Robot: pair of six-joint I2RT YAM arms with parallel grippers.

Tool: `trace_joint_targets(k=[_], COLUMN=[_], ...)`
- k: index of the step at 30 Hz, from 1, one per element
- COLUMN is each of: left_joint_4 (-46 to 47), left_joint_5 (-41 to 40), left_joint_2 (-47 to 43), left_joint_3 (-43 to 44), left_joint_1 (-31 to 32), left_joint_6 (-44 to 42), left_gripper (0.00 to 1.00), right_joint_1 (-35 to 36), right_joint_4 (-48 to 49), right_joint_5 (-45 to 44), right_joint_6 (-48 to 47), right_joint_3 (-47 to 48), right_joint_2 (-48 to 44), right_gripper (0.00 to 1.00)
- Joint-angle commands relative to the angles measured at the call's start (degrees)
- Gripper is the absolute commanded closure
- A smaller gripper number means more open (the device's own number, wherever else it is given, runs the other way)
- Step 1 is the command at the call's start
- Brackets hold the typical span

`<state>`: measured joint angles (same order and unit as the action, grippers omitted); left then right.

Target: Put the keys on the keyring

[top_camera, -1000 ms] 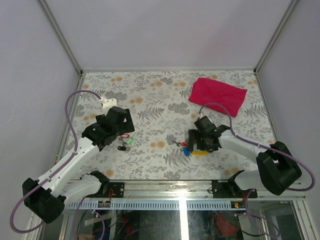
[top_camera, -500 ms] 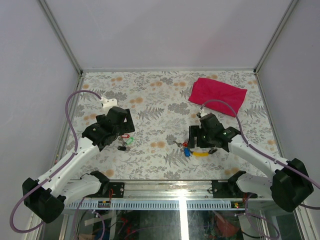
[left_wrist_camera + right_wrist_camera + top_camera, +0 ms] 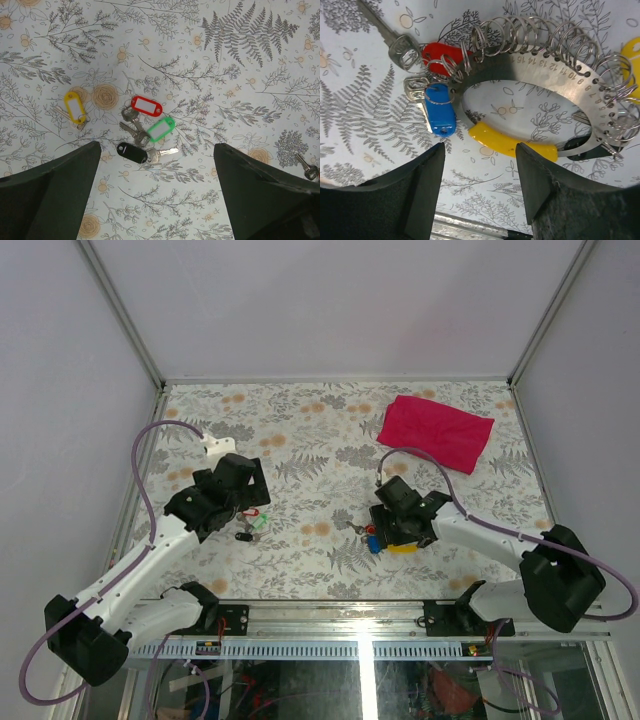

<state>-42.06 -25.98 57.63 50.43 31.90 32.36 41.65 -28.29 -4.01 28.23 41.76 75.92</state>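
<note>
Grasping step: right end effector (image 3: 479,152), jaws partly apart and empty, straddles the oval steel keyring (image 3: 542,75) at its yellow sleeve (image 3: 505,144); centre before pinching.
Keys: red-, green- and black-tagged keys (image 3: 161,129) clustered on the floral table (image 3: 300,440) under the wide-open, empty left end effector (image 3: 155,155).
Around: red cloth (image 3: 435,432) well apart; blue tag (image 3: 440,112) may snag.

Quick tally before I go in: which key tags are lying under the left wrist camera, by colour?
Yellow tag: 1
Red tag: 1
Green tag: 1
Black tag: 1
Total: 4
</note>
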Motion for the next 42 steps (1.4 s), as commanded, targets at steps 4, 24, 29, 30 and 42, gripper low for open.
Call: trace_joint_targets(k=[4, 24, 29, 30, 42], left_joint_4=[1.2, 1.2, 1.1, 1.1, 1.1], left_joint_5=[-1.2, -1.3, -1.4, -1.4, -1.6], left_joint_2=[0.5, 0.5, 0.6, 0.6, 0.9], left_joint_3=[0.2, 0.2, 0.2, 0.2, 0.4], left_joint_1=[0.4, 0.7, 0.7, 0.7, 0.9], left_joint_6=[0.2, 0.2, 0.2, 0.2, 0.2], left_gripper=[0.00, 0.00, 0.00, 0.00, 0.00], right_joint_1=[3.5, 6.5, 6.5, 6.5, 6.5], right_joint_4=[-2.0, -0.2, 1.7, 2.0, 8.4], right_joint_5=[-6.5, -10.1, -8.7, -8.5, -10.2], right_joint_6=[-2.0, -2.6, -2.4, -2.3, 1.8], right_joint_3=[4.5, 5.7, 5.9, 5.9, 8.4], right_joint_2=[4.3, 11.0, 12.0, 12.2, 16.7], right_gripper=[0.36, 0.41, 0.38, 0.37, 0.29])
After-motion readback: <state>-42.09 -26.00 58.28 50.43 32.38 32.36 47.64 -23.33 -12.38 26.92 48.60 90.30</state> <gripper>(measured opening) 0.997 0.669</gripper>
